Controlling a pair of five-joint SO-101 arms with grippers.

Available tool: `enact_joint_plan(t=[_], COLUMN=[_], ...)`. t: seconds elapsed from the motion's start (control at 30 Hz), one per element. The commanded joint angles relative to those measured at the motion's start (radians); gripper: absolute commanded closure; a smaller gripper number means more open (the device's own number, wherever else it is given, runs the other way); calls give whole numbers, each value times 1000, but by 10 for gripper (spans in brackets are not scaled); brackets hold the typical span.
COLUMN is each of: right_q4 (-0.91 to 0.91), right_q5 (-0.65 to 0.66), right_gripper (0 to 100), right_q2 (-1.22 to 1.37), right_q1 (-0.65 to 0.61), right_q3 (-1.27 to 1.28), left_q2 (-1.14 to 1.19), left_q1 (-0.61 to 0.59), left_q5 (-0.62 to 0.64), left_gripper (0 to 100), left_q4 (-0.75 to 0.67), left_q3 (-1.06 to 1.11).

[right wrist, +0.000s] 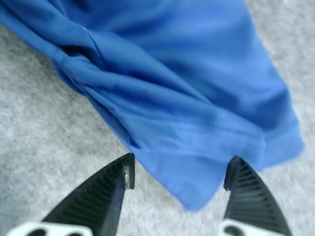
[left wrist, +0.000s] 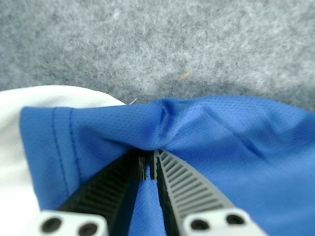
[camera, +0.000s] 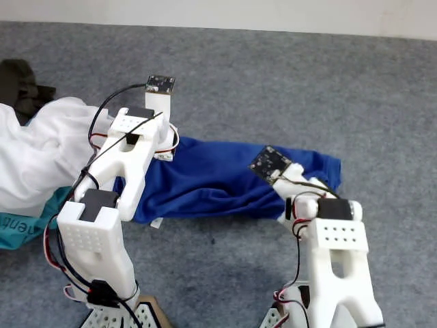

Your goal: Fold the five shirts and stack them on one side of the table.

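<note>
A blue shirt (camera: 225,181) lies stretched across the middle of the grey table. My left gripper (left wrist: 147,164) is shut on the blue shirt (left wrist: 206,132), pinching a raised fold of cloth near its hemmed edge, at the shirt's left end. My right gripper (right wrist: 179,172) is open, its fingers straddling a corner of the blue shirt (right wrist: 187,98) just above the cloth, at the shirt's right end. In the high view the left arm (camera: 130,164) stands over the shirt's left end and the right arm (camera: 300,195) over its right part.
A white shirt (camera: 37,154) is heaped at the left edge, with a teal shirt (camera: 27,222) under it and a dark garment (camera: 20,82) behind. The white cloth (left wrist: 15,147) touches the blue shirt. Bare grey felt (camera: 307,82) lies behind and to the right.
</note>
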Motion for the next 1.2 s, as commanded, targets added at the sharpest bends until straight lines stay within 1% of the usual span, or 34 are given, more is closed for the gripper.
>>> enact_joint_plan(t=[0.0, 0.17, 0.4, 0.5, 0.67, 0.97, 1.07, 1.17], right_q4=[-61, -105, -111, -114, -196, -199, -200, -226], right_q5=[15, 3, -12, -6, -11, -6, -5, -5], right_gripper=[707, 707, 707, 707, 709, 711, 767, 885], right_q2=[85, 216, 343, 363, 386, 392, 392, 392], right_q1=[-45, -71, -76, -81, -88, -85, -85, -85], right_q3=[-15, -74, -157, -173, -173, -174, -176, -176], left_q2=[8, 8, 8, 8, 8, 8, 8, 8], left_q1=[-24, -24, -24, -24, -24, -24, -24, -24], left_q5=[6, 6, 6, 6, 6, 6, 6, 6], left_gripper=[937, 937, 937, 937, 937, 937, 937, 937], left_q4=[-26, -26, -26, -26, -26, -26, -26, -26], left_q3=[-24, -24, -25, -25, -25, -25, -25, -25])
